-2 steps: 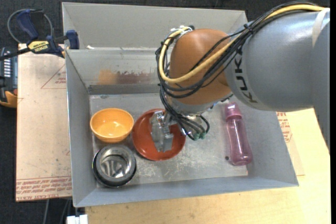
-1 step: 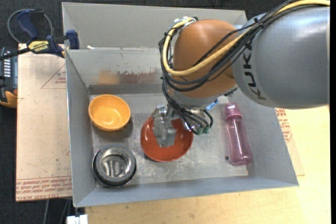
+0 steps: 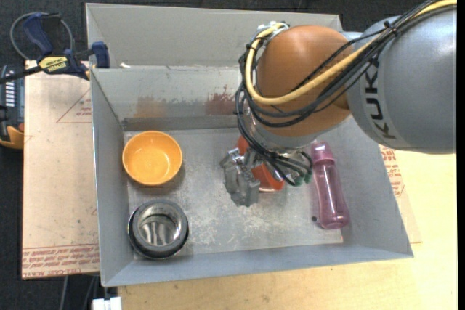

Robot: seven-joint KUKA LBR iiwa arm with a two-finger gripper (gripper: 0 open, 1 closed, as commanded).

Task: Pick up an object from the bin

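A grey bin (image 3: 218,247), smudged reddish-brown along its back wall and flecked pale on its floor, is pictured with an orange bowl (image 3: 152,158), a silver cup (image 3: 158,229) dark on the outside and a translucent pink bottle (image 3: 328,187). The gripper (image 3: 243,191) is seen in dull grey, a small thing (image 3: 273,179) by it in orange-red. The cover (image 3: 301,69) is coloured orange-brown and looped with yellow and black cables (image 3: 248,76), while the arm (image 3: 418,83) is finished in grey with black lettering.

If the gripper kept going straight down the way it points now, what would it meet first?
Probably the bare bin floor, or the small orange-red thing lying right beside the gripper in the middle of the bin. Depth is unclear from this view.
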